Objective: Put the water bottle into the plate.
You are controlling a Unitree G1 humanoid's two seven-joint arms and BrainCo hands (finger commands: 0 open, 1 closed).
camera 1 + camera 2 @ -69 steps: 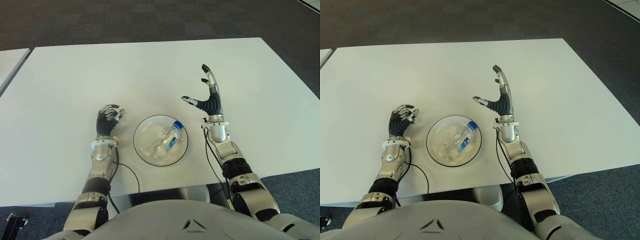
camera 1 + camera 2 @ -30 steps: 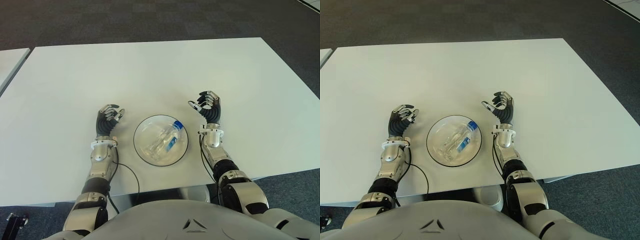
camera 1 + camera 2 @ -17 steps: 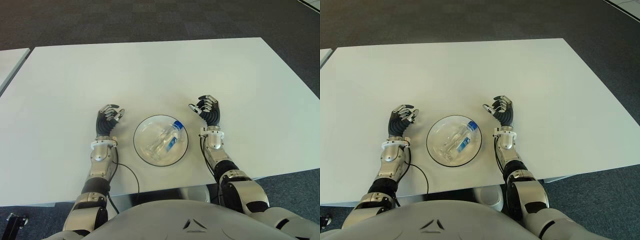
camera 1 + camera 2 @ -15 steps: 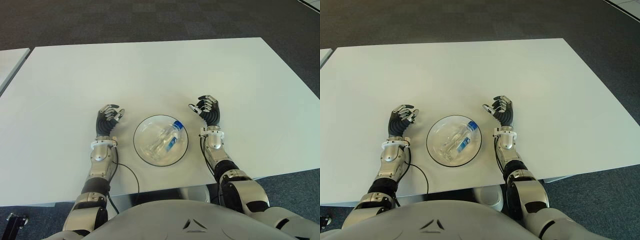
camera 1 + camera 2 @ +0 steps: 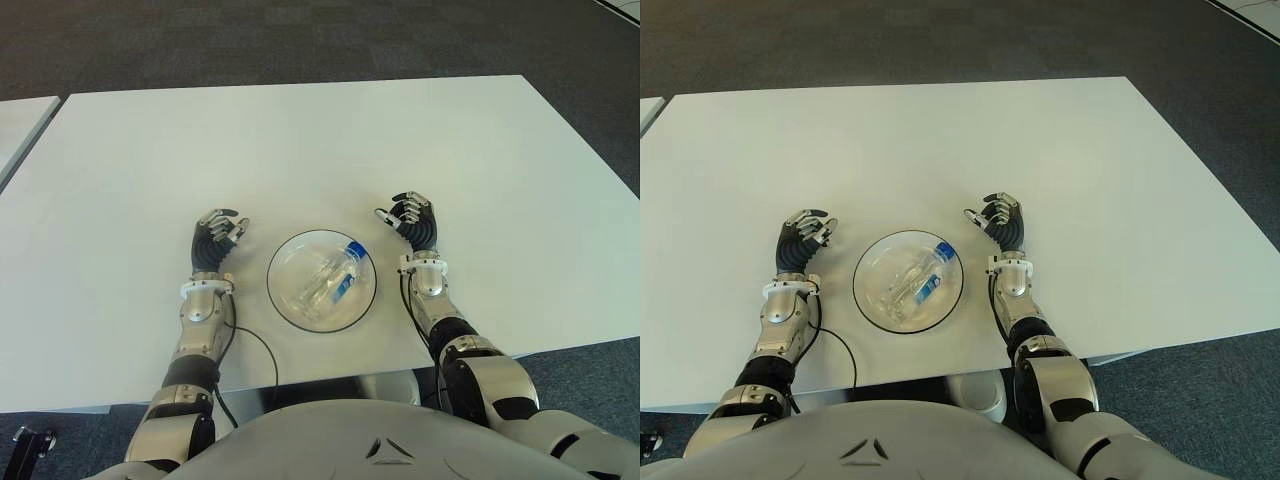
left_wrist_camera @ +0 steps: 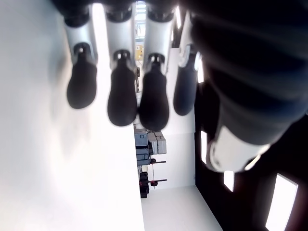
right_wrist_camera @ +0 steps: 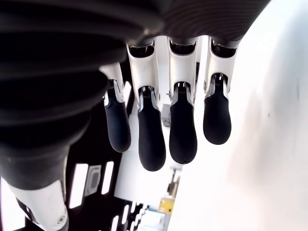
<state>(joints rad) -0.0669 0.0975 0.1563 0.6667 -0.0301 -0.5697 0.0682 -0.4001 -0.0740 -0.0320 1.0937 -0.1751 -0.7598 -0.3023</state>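
A clear water bottle point(image 5: 333, 280) with a blue cap and blue label lies on its side inside the clear glass plate point(image 5: 274, 290), near the front edge of the white table point(image 5: 300, 150). Just left of the plate is my left hand point(image 5: 218, 235), its fingers point(image 6: 122, 96) curled around nothing. My right hand point(image 5: 412, 215) is just right of the plate, its fingers point(image 7: 151, 139) also curled and holding nothing. Neither hand touches the plate or the bottle.
A thin black cable point(image 5: 258, 350) loops on the table beside my left forearm. The corner of a second white table point(image 5: 20, 125) shows at the far left. Dark carpet point(image 5: 300, 40) surrounds the table.
My right hand has come down from a raised, spread pose and curled its fingers beside the plate. The left hand, plate and bottle have stayed put.
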